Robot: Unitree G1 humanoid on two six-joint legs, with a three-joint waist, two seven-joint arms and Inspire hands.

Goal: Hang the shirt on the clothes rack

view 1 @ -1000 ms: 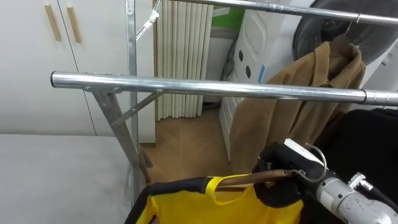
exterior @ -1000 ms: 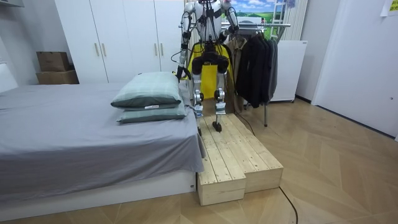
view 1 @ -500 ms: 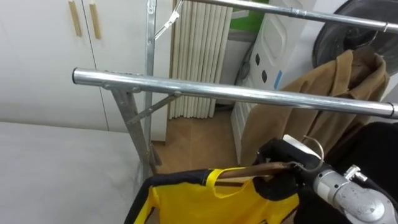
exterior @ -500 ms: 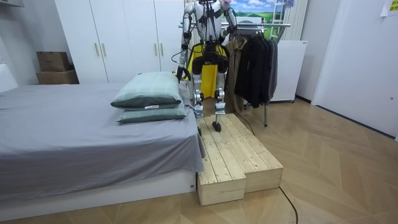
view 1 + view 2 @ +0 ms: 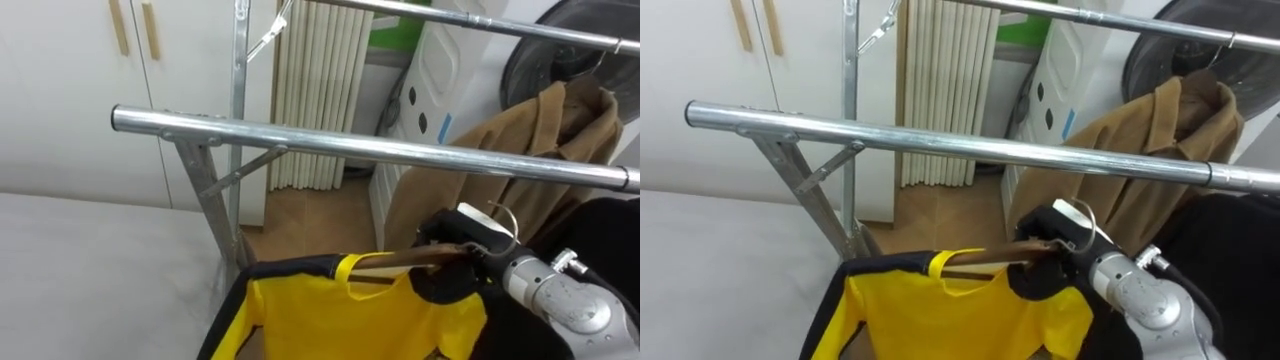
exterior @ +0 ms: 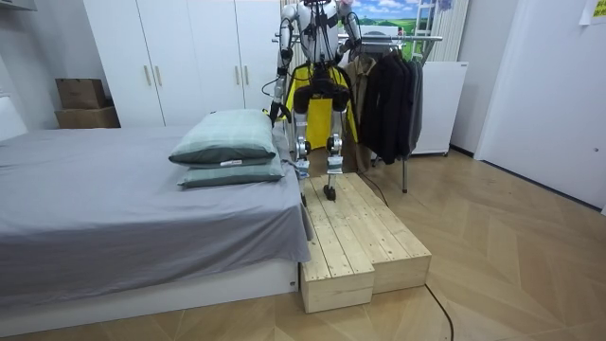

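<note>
At your far left are the white wardrobe doors (image 5: 60,100), with the grey bed (image 5: 90,270) below them. In the room view the robot stands on a wooden platform (image 6: 365,246) beside that bed, facing the clothes rack. Its left hand (image 6: 276,114) hangs low at its side, and you cannot tell that hand's state from there.

Moving right, the rack's upright post (image 5: 238,60) rises behind the lower rail (image 5: 330,147), which runs straight across in front of you. Below that rail is the yellow shirt (image 5: 340,315) with black sleeves, draped on a wooden hanger (image 5: 410,262). The hanger's metal hook is apart from the rail and under it.

Your right hand (image 5: 455,265) is curled round the hanger's right end, just below the hook. Further right, a tan coat (image 5: 480,160) hangs from the upper rail (image 5: 480,20), with black clothes (image 5: 610,230) at the edge.
</note>
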